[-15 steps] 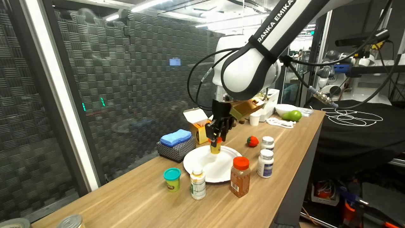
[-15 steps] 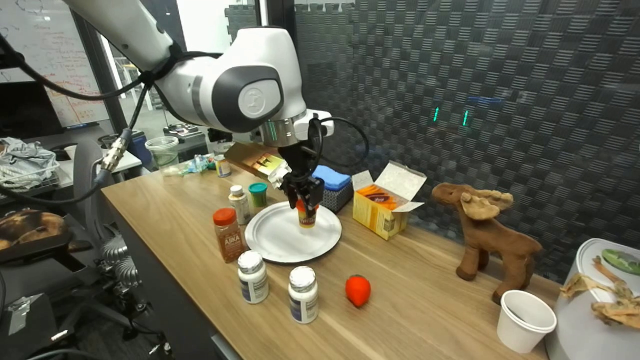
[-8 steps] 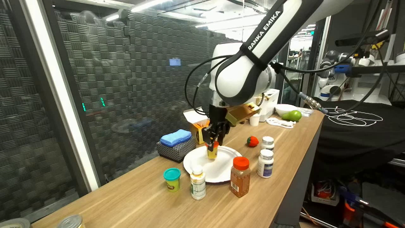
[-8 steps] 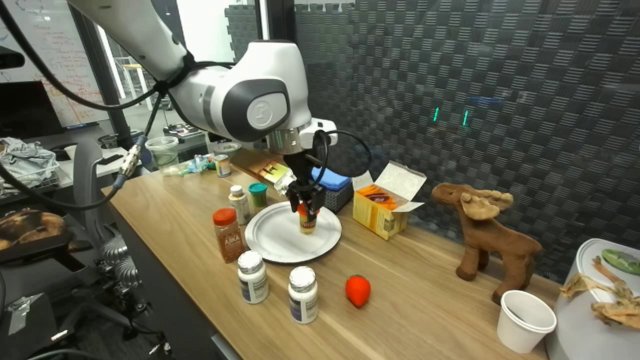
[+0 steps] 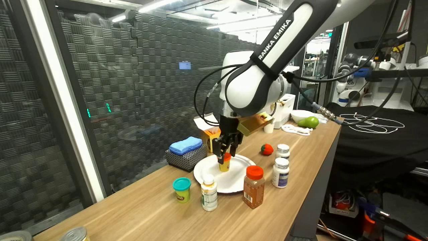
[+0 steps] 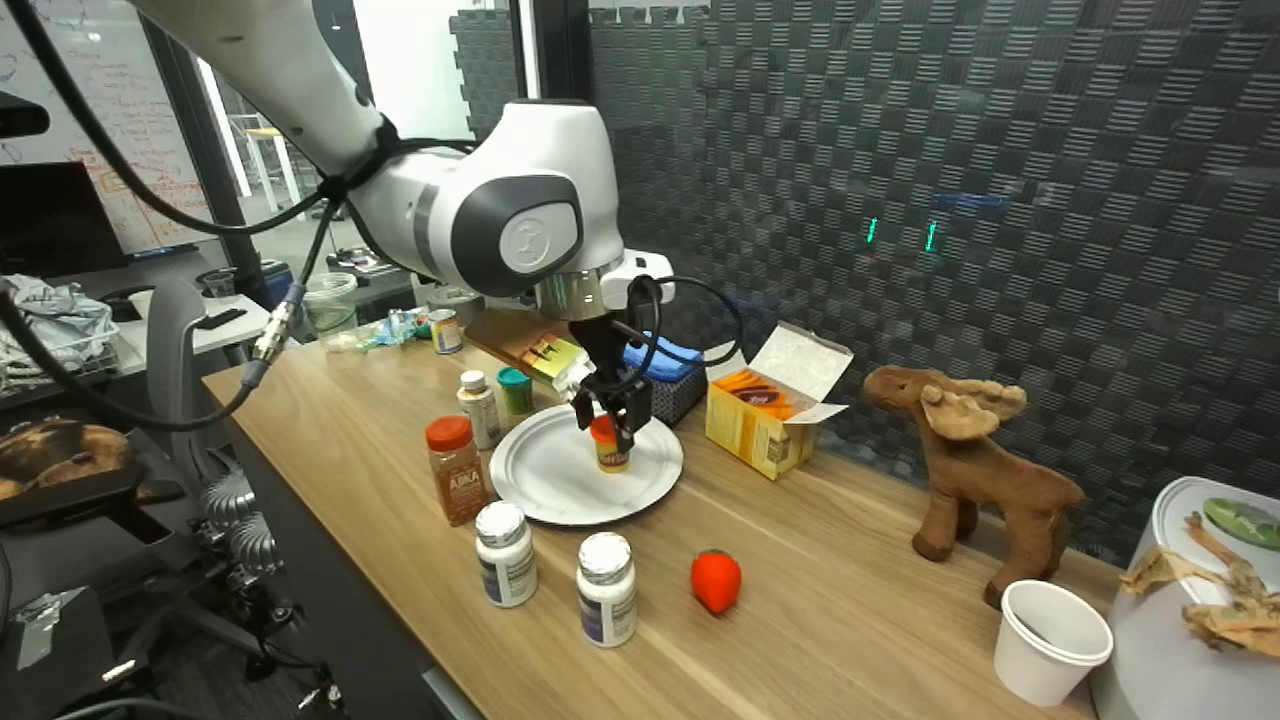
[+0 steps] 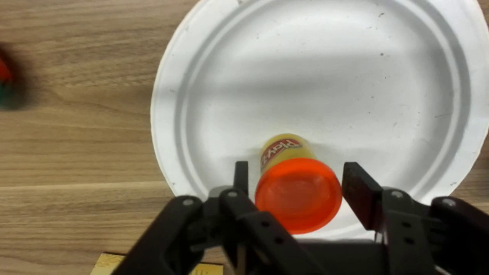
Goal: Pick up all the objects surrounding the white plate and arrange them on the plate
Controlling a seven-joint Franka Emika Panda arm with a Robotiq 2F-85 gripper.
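Observation:
A yellow tub with a red-orange lid point(image 7: 298, 196) stands on the white plate point(image 7: 324, 95), toward the edge by the yellow box. My gripper point(image 7: 295, 172) is open around its lid: the wrist view shows a gap at the left finger, while the right finger sits very near the lid or touches it. Around the plate stand a brown-orange bottle point(image 5: 253, 189), a slim white bottle point(image 5: 209, 197), a green tub with a teal lid point(image 5: 182, 190), two white bottles, one nearer point(image 5: 280, 174) and one behind point(image 6: 606, 590), and a red strawberry point(image 6: 716, 580).
Close behind the plate are a dark box with a blue cloth point(image 5: 186, 145) and an opened yellow box point(image 6: 760, 430). Farther along stand a brown toy moose point(image 6: 980, 470) and white paper cups point(image 6: 1050, 640). Metal cans point(image 5: 75, 234) sit at the opposite end.
My gripper has come down with the yellow tub onto the plate, shifting slightly sideways. Its jaws have since spread apart around the lid. The other items have stayed where they were.

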